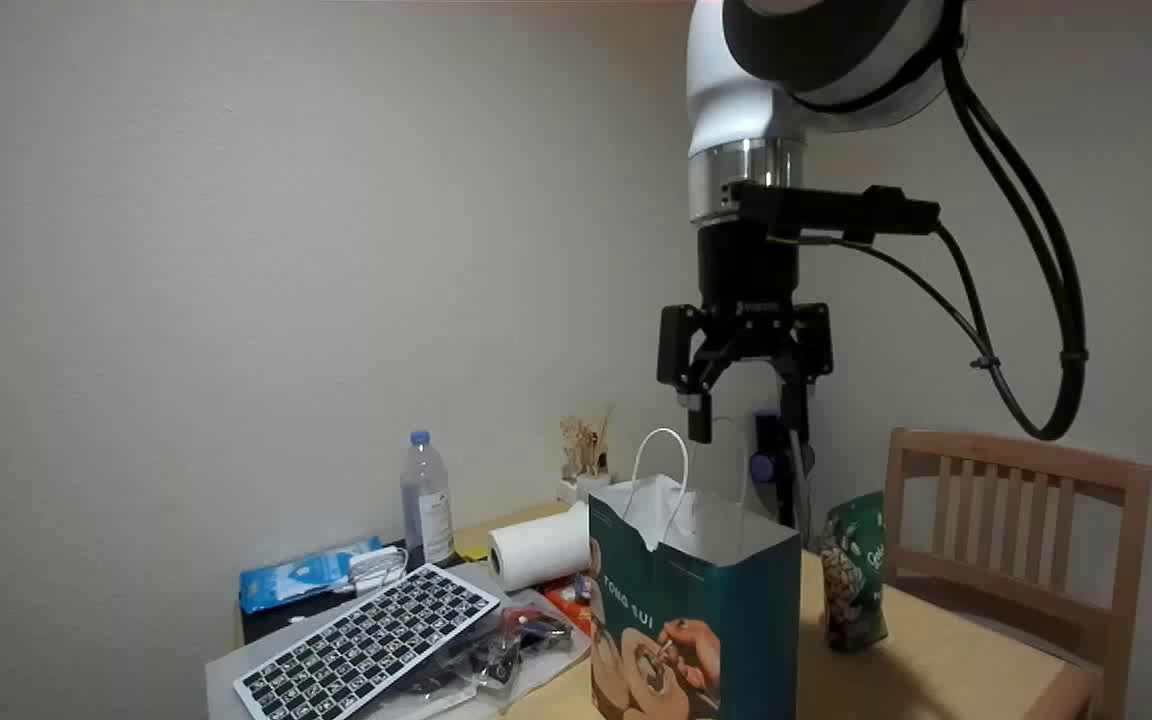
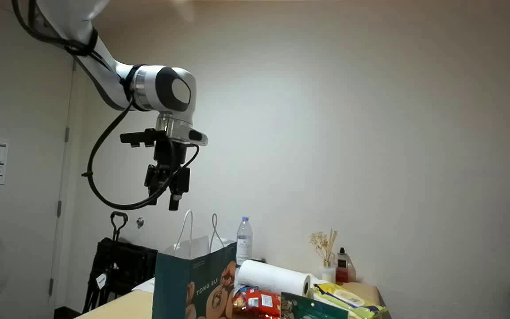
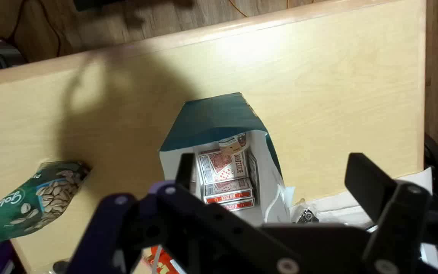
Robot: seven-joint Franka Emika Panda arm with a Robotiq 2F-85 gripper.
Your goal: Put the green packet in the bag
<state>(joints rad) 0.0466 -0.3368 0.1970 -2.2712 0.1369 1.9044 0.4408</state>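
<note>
The gripper [image 1: 747, 422] hangs, fingers apart, above the bag [image 1: 696, 595], the green packet [image 1: 856, 573] standing below them to one side.

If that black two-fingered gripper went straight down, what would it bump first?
The gripper would probably meet the tall teal paper bag first, at a white loop handle or its rim; depth leaves which unclear.

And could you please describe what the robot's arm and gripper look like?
The rounded arm is white, with dark grey panels and silvery rings. Black cables loop outside it. The gripper is black, with two blocky fingers and visible screw heads.
</note>
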